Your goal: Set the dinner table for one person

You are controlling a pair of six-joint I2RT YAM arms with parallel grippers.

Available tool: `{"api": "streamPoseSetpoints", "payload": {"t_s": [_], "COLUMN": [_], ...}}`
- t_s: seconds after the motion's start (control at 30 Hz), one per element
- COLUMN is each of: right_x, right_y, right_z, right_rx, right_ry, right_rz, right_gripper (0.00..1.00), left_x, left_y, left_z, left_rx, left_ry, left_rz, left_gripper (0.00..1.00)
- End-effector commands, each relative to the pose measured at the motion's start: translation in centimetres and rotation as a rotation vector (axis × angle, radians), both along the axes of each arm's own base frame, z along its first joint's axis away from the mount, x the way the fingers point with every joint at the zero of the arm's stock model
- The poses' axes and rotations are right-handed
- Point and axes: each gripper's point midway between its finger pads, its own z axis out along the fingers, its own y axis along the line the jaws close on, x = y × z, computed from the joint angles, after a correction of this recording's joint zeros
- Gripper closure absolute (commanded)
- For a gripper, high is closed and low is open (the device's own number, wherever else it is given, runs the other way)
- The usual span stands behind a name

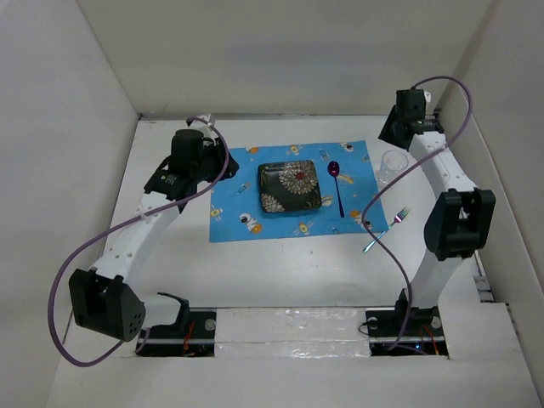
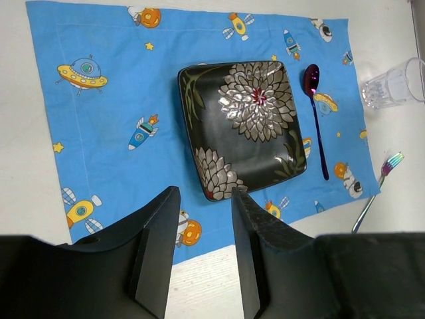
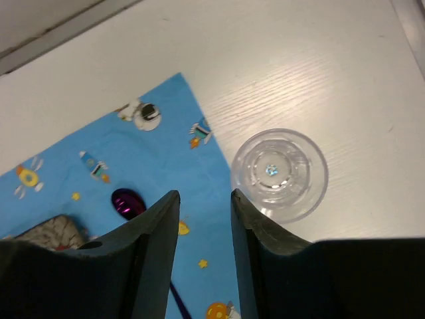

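The white dinner table (image 1: 280, 272) carries a blue cartoon-print placemat (image 1: 234, 204). A black square plate with white flowers (image 1: 289, 187) lies on the mat. A purple spoon (image 1: 337, 187) lies on the mat right of the plate. A clear glass (image 1: 391, 167) stands upright on the table just off the mat's right edge. An iridescent fork (image 1: 387, 228) lies on the bare table off the mat's right near corner. My left gripper (image 2: 204, 193) is open and empty, above the mat's edge short of the plate (image 2: 242, 126). My right gripper (image 3: 204, 194) is open and empty, high above the mat's edge beside the glass (image 3: 279, 174).
White walls enclose the table on the left, back and right. Purple cables loop from both arms, the right one hanging over the fork's area (image 1: 374, 229). The arm bases stand at the near edge (image 1: 289, 327).
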Motion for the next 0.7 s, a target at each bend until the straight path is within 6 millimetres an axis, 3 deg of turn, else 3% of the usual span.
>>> {"api": "streamPoseSetpoints", "payload": {"t_s": [0.0,0.03,0.13,0.17,0.2,0.27,0.3,0.33,0.37,0.4,0.47,0.63,0.67], "right_x": [0.4,0.7,1.6,2.3,2.5,3.0,2.9,3.0,3.0,3.0,3.1,4.0,4.1], "right_y": [-1.4,-1.4,-1.8,-1.8,-2.2,-2.3,-2.5,-2.6,-2.7,-2.8,-3.2,-2.8,-1.4], "right_z": [-3.4,-2.8,-4.5,-4.0,-5.2,-5.4,-6.5,-6.7,-6.8,-7.0,-5.7,-2.3,-1.4], "right_rx": [-0.025,-0.024,-0.032,-0.035,-0.036,-0.040,-0.050,-0.052,-0.052,-0.052,-0.066,-0.090,-0.106], "right_ry": [0.121,0.105,0.155,0.142,0.175,0.186,0.212,0.215,0.214,0.214,0.166,0.070,0.053], "right_rz": [-0.050,-0.050,-0.040,-0.037,-0.041,-0.045,-0.055,-0.061,-0.076,-0.084,-0.100,-0.105,-0.063], "right_gripper": [0.53,0.53,0.52,0.51,0.51,0.54,0.56,0.60,0.79,0.88,0.98,1.00,1.00], "left_x": [-0.7,-0.6,-0.6,-0.6,-0.6,-0.5,-0.5,-0.5,-0.5,-0.4,-0.3,0.1,0.1], "left_y": [0.2,0.2,0.1,0.2,0.2,0.3,0.3,0.3,0.4,0.4,0.5,0.4,0.4], "left_z": [1.1,1.1,1.1,1.2,1.0,0.9,0.8,0.7,0.6,0.6,0.4,0.2,0.0], "left_rx": [0.007,0.007,0.006,0.007,0.011,0.016,0.019,0.019,0.022,0.025,0.029,0.033,0.034], "left_ry": [-0.043,-0.045,-0.042,-0.045,-0.040,-0.038,-0.037,-0.033,-0.032,-0.033,-0.030,-0.022,-0.018], "left_rz": [-0.018,-0.018,-0.021,-0.020,-0.019,-0.013,-0.014,-0.012,-0.008,-0.006,-0.005,-0.002,-0.006], "left_gripper": [0.66,0.66,0.66,0.66,0.66,0.66,0.66,0.66,0.66,0.66,0.66,0.66,0.66]}}
